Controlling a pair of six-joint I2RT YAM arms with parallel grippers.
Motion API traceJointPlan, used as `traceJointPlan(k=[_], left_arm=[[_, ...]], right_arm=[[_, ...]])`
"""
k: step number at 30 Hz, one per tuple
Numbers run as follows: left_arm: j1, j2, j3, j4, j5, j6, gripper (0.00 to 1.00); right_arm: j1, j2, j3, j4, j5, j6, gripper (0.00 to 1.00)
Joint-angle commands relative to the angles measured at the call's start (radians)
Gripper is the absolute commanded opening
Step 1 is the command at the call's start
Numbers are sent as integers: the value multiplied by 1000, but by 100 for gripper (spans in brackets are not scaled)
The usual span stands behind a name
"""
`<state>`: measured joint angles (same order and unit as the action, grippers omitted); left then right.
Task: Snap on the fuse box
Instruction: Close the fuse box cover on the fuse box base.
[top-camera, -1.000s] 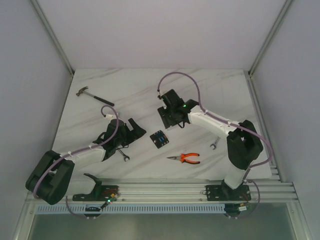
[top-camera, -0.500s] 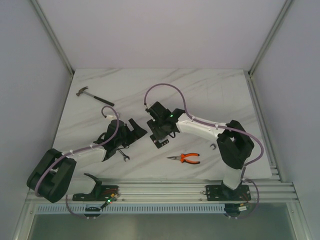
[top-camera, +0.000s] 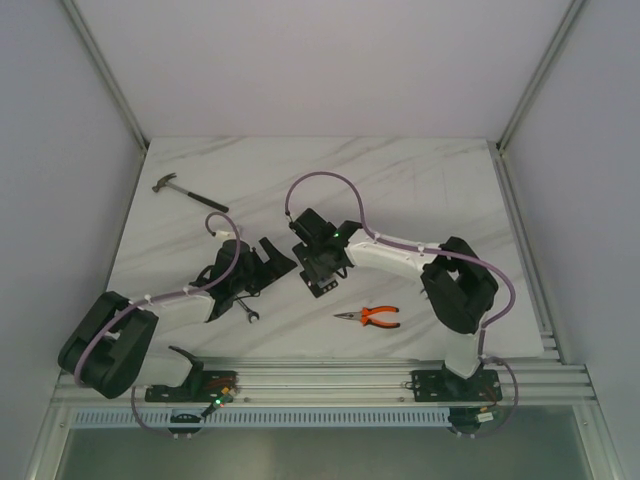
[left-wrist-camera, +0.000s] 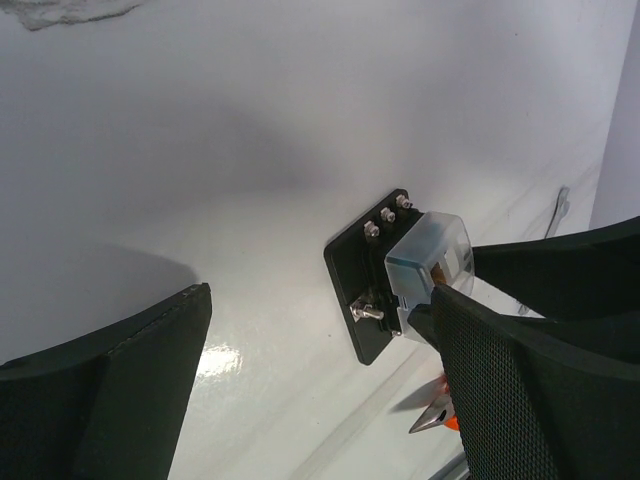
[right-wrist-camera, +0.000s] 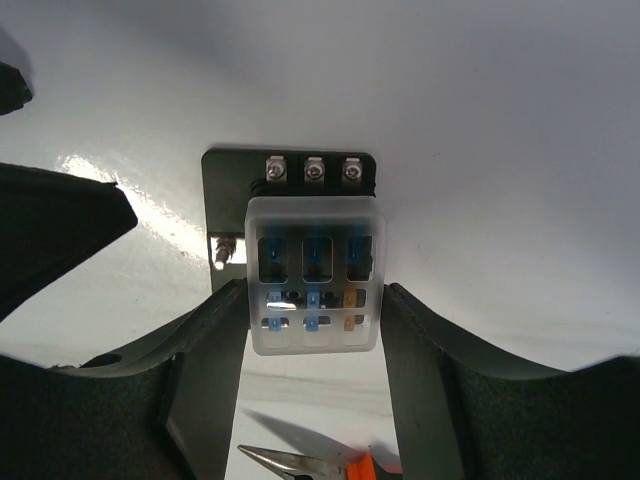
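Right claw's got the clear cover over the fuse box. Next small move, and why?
Likely press the right claw straight down to snap it on: the clear cover sits squarely over the fuse box, pinched at both sides, fuses lined up under its windows. Left claw hangs open.

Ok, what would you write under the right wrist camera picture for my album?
Right claw gripping the clear cover on the black fuse box, pliers tips peeking in below.
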<state>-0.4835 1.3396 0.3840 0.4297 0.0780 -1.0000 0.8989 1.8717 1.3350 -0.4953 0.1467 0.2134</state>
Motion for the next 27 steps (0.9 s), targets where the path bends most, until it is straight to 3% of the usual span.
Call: traceJointPlan(k=[1,9,13,16,21,27], left_arm=[[6,12,-14,28,19,-8,100],[6,21,-14,39,31,-9,100],[2,31,-8,56,43,-11,99],[-4,49,16,58,53,-2,97],[-28,106,73,44,56,22,89],[-66,144,144,-8,36,69,76]], right_arm=[[8,26,3,10,16,-11,52],[9,45,17,14,-4,-19,63],[6,-4,10,12,-12,-13,76],[-13,-63,-11,11,-38,-2,79],[-101,-124,-71,50,-179,31,75],[-179,-124,-145,144,-330,53,60]])
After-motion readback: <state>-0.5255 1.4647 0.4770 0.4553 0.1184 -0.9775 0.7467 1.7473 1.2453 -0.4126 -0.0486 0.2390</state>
